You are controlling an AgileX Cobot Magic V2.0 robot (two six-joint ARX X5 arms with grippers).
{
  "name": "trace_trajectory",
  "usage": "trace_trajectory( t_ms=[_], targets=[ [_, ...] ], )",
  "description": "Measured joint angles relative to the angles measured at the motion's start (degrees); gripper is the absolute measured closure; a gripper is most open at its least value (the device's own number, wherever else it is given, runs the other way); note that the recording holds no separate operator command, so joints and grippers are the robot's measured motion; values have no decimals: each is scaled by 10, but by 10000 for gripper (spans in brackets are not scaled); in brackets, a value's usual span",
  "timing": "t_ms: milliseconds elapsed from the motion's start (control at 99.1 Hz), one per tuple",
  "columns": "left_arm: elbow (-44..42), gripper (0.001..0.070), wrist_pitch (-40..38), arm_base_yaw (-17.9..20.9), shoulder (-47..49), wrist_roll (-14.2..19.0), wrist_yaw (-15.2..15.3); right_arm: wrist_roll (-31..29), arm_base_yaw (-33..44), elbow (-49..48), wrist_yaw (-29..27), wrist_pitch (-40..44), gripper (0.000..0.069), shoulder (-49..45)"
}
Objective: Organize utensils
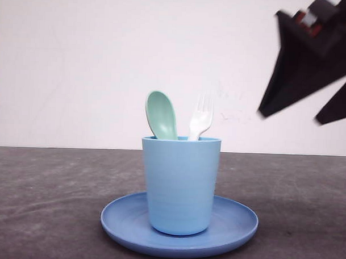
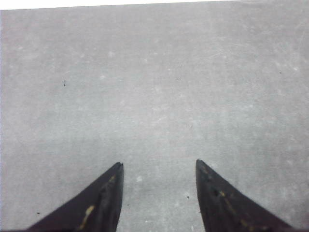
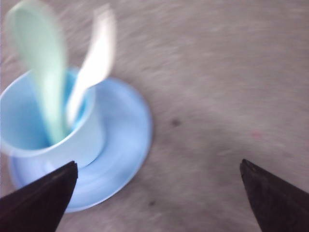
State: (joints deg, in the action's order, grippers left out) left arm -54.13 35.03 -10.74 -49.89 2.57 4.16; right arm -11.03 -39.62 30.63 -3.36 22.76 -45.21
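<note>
Nearest the front camera sits the blue plate (image 1: 235, 225) on the dark table (image 1: 40, 199), and square on it stands the light blue cup (image 1: 180, 184), upright and steady. Up out of the cup poke both utensils: the mint-green spoon (image 1: 161, 115), bowl up, leaning toward the robot's left side of the rim, and the white fork (image 1: 200, 118), tines up, just beside it and apart from it. Judging by how they lie, the sorting looks done, so the step in hand is a clean retreat: the arm should lift up and away from the cup with the fingers spread, so nothing clips a handle or tips the cup off its plate. Farther back and high on the robot's right hangs the right gripper (image 1: 301, 114), blurred, well clear of the cup; from its wrist camera the right gripper (image 3: 159, 166) shows its two dark fingertips (image 3: 53, 191) set very wide, nothing between them, touching nothing, with cup, spoon and fork off to one side below. The left gripper (image 2: 159, 166), seen from its own wrist, is parted to a moderate gap, empty, over bare table and near none of the tableware.
</note>
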Motion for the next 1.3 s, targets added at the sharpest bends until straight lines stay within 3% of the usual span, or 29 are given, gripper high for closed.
trace_trajectory(
  t_ms=[383, 545, 908, 948, 1009, 1059, 1079, 1120, 1180, 1301],
  targets=[
    [0, 429, 1, 0, 0, 0, 0, 6, 192, 126, 26, 154, 11, 15],
    [0, 429, 6, 0, 0, 0, 0, 14, 258, 136, 68, 183, 11, 15],
    [0, 429, 23, 0, 0, 0, 0, 25, 280, 136, 68, 201, 18, 15],
    [0, 431, 23, 0, 0, 0, 0, 25, 280, 136, 63, 201, 73, 15],
    [0, 460, 25, 0, 0, 0, 0, 26, 280, 136, 62, 203, 248, 15],
    [0, 545, 30, 0, 0, 0, 0, 27, 280, 136, 61, 203, 398, 15],
    [0, 604, 33, 0, 0, 0, 0, 27, 280, 136, 57, 203, 489, 15],
    [0, 641, 35, 0, 0, 0, 0, 29, 280, 136, 50, 203, 563, 15],
    [0, 672, 38, 0, 0, 0, 0, 32, 280, 136, 41, 203, 633, 15],
    [0, 685, 48, 0, 0, 0, 0, 33, 280, 136, 31, 208, 667, 15]
  ],
)
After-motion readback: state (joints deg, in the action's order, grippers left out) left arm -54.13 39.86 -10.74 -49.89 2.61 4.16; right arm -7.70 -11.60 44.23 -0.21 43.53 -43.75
